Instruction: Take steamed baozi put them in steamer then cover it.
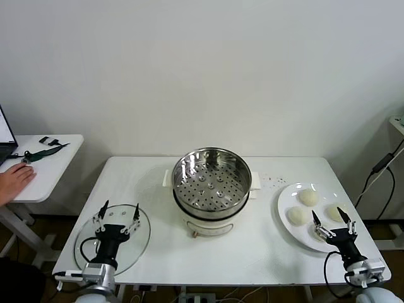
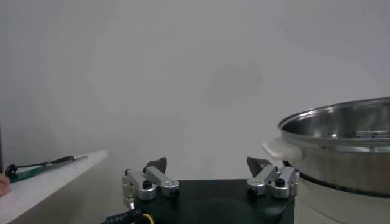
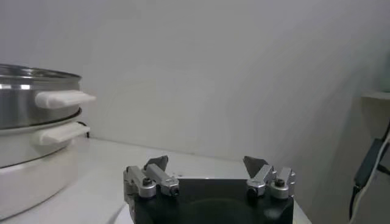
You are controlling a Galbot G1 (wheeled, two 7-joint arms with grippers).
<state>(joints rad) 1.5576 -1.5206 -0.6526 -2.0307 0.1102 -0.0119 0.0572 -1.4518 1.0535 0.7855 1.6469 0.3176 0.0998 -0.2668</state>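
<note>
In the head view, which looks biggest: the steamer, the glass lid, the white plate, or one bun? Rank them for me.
1. Steamer.
2. Glass lid and plate: they look about the same, and each is partly hidden by a pincer, so I won't rank them.
3. One bun, clearly smallest.

A plain white wall [image 1: 202, 69] fills the background, evenly lit. The white bench [image 1: 158, 189] stands just in front of it. Left of the bench, apart from it, is a smaller white side table [image 1: 53, 158] with a dark cable [image 1: 44, 151] lying on top. Right of the bench, a black cord [image 1: 379, 173] hangs down beside a pale shelf edge [image 1: 397, 123].
</note>
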